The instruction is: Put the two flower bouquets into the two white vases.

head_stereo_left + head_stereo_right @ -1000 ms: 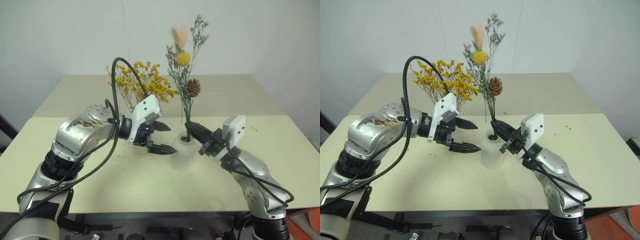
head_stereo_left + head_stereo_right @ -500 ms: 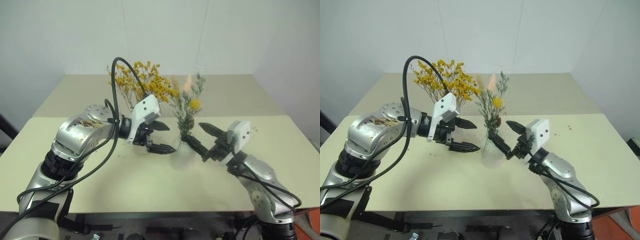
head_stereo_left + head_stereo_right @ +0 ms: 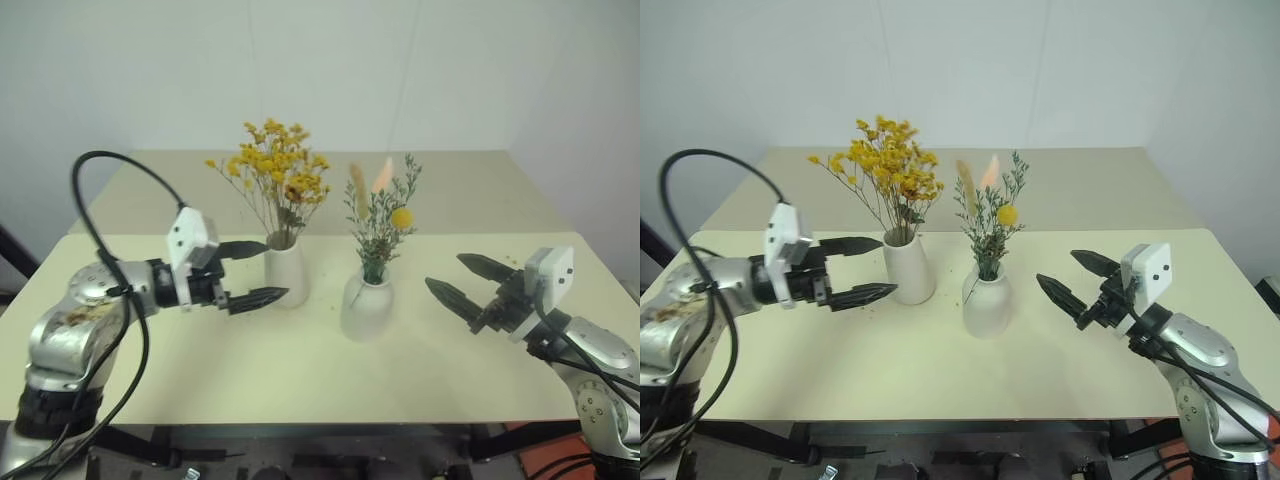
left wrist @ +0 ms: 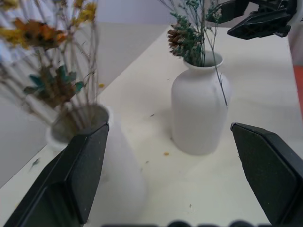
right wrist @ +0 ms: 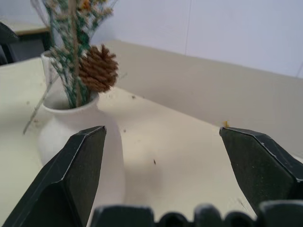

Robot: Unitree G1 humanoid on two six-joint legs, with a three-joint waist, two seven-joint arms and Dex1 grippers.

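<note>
- The bushy bunch of tiny dried yellow-orange flowers [image 3: 275,172] on thin brown stems stands upright in the taller tapered matte white ceramic vase [image 3: 285,273]
- The smaller green sprig bunch with a yellow ball bloom and pinkish plumes [image 3: 383,215] stands in the squat rounded white vase with a narrow neck [image 3: 367,307], just right of the tall vase; a brown pine cone [image 5: 97,69] sits low among its stems
- Both vases rest on the pale cream table [image 3: 300,370]
- The left gripper [image 3: 250,272] hovers just beside the tall vase, its two black fingers spread wide and holding nothing
- The right gripper [image 3: 462,283] hangs to the right, apart from the squat vase, jaws spread and empty
</note>
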